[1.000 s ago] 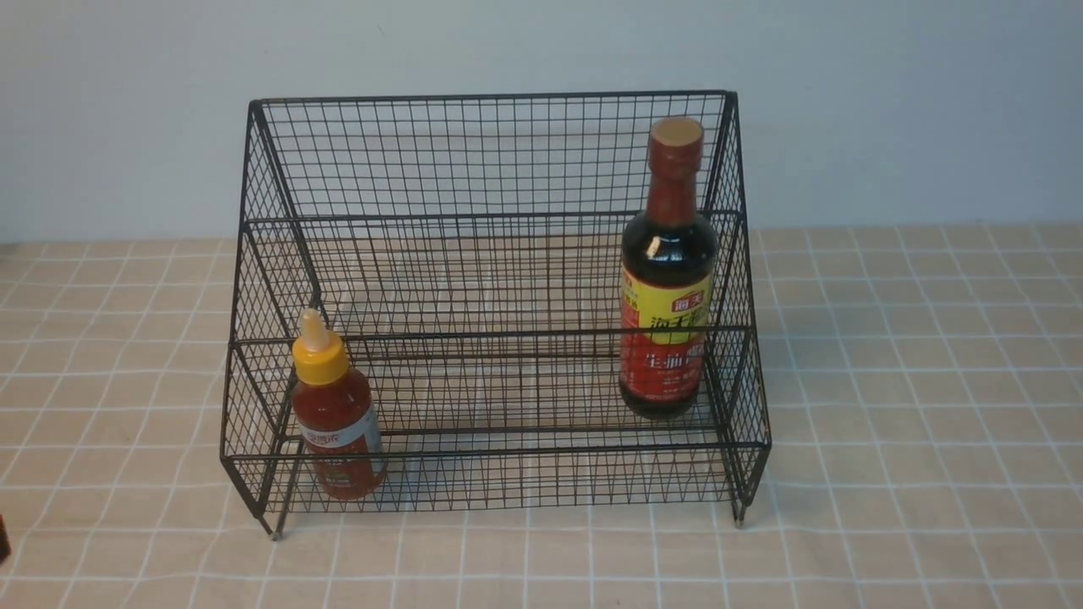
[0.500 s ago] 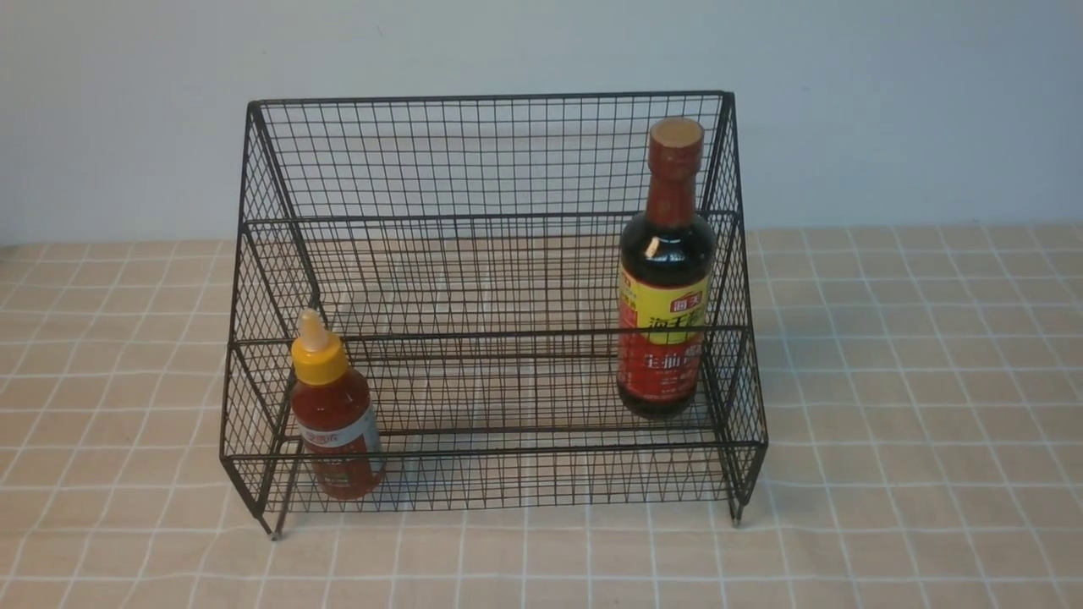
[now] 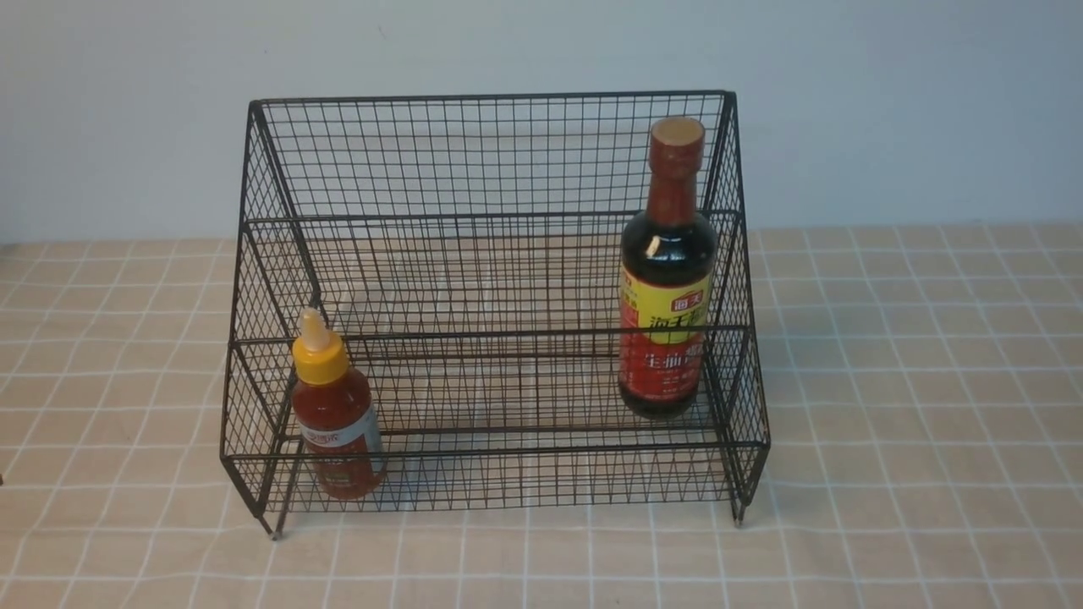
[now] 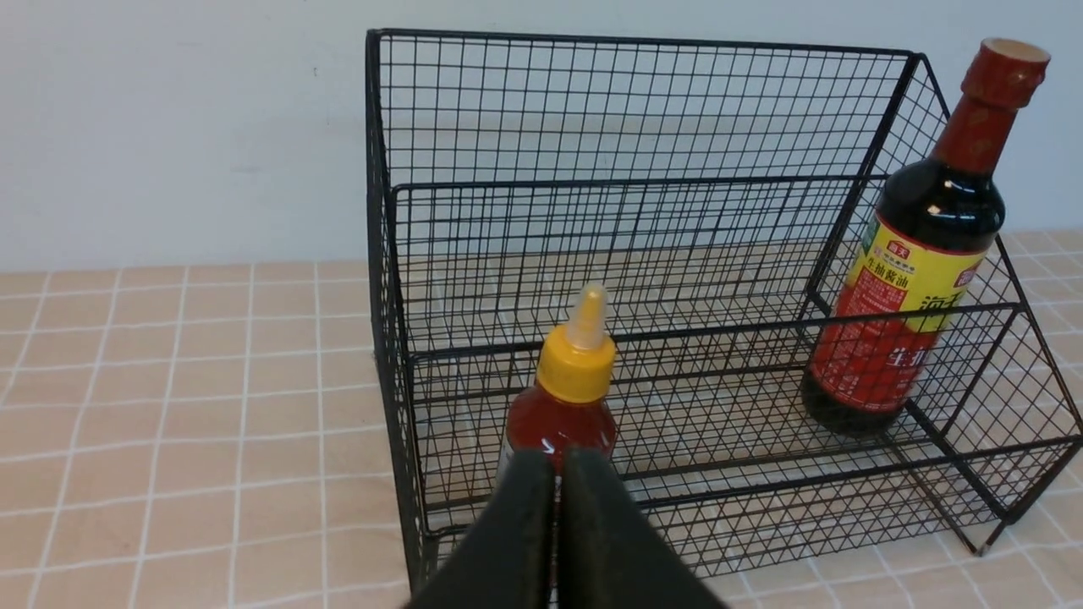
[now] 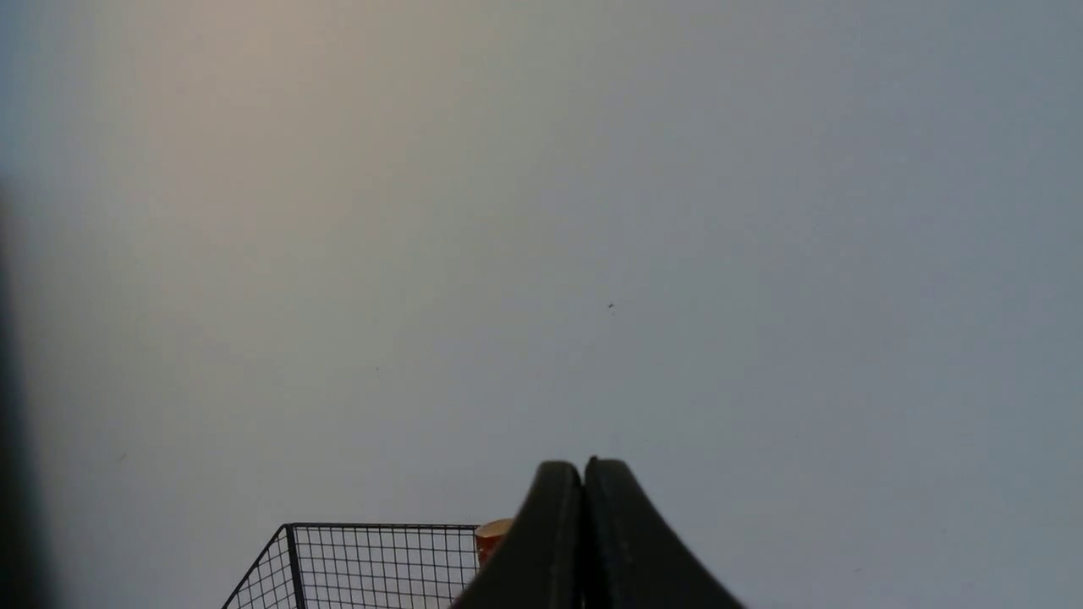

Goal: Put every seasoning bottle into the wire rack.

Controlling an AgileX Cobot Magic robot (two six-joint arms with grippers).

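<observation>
The black wire rack (image 3: 491, 96) stands mid-table. The small red-sauce bottle (image 3: 334, 414) with a yellow nozzle cap stands upright in the front tier at the rack's left end. The tall dark soy-sauce bottle (image 3: 667, 288) stands upright on the rear tier at the right end. Neither gripper shows in the front view. In the left wrist view my left gripper (image 4: 557, 461) is shut and empty, short of the rack (image 4: 371, 169) and in line with the red-sauce bottle (image 4: 563, 423). The soy-sauce bottle (image 4: 918, 279) is off to its side. My right gripper (image 5: 583, 465) is shut and empty, held high.
The rack stands on a beige checked tablecloth (image 3: 914, 381) in front of a plain pale wall (image 3: 888, 101). The right wrist view shows mostly wall, with the rack's top corner (image 5: 381, 526) and the soy-sauce bottle's cap (image 5: 491, 534) low in the picture.
A dark sliver at the lower left edge of the front view has drawn out of sight. The rack and both bottles stand as before.
</observation>
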